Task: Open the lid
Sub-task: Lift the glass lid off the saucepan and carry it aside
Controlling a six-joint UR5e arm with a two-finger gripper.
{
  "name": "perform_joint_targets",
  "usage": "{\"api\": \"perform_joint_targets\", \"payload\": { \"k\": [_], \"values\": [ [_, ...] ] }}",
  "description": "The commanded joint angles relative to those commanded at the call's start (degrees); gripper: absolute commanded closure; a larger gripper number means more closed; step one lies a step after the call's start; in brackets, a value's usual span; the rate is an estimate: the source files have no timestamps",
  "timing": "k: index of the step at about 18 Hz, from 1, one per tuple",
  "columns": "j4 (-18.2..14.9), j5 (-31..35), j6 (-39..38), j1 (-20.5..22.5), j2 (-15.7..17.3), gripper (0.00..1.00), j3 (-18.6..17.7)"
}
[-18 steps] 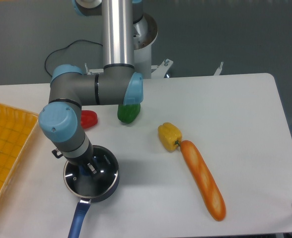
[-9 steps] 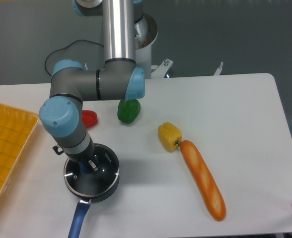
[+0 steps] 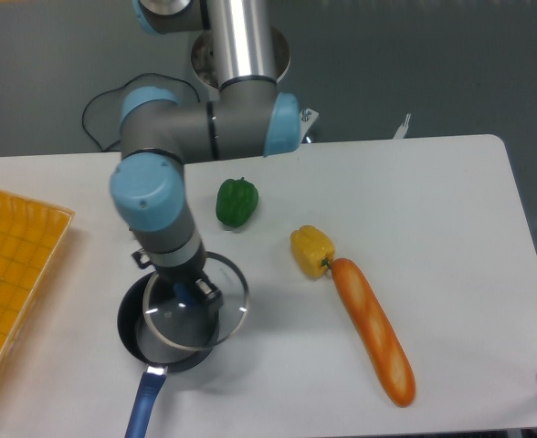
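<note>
The gripper [image 3: 189, 294], pinching the blue knob, holds the glass lid [image 3: 195, 310] raised off the saucepan [image 3: 133, 330], toward three o'clock; next, I'd guess, set it on the table [image 3: 433, 210].

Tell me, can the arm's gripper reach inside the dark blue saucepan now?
Probably not yet. The gripper is shut on the round glass lid by its blue knob, and the lid, lifted and shifted right, hangs over most of the dark blue saucepan; only a crescent at its left is open.
</note>
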Motion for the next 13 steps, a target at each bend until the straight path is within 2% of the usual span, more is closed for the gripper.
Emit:
{"api": "perform_joint_targets", "payload": {
  "k": [5, 13],
  "values": [
    [-2.11, 0.09, 2.63, 4.74, -0.09, 0.53, 0.00],
    [-2.63, 0.18, 8.08, 11.08, -0.18, 0.52, 0.00]
  ]
}}
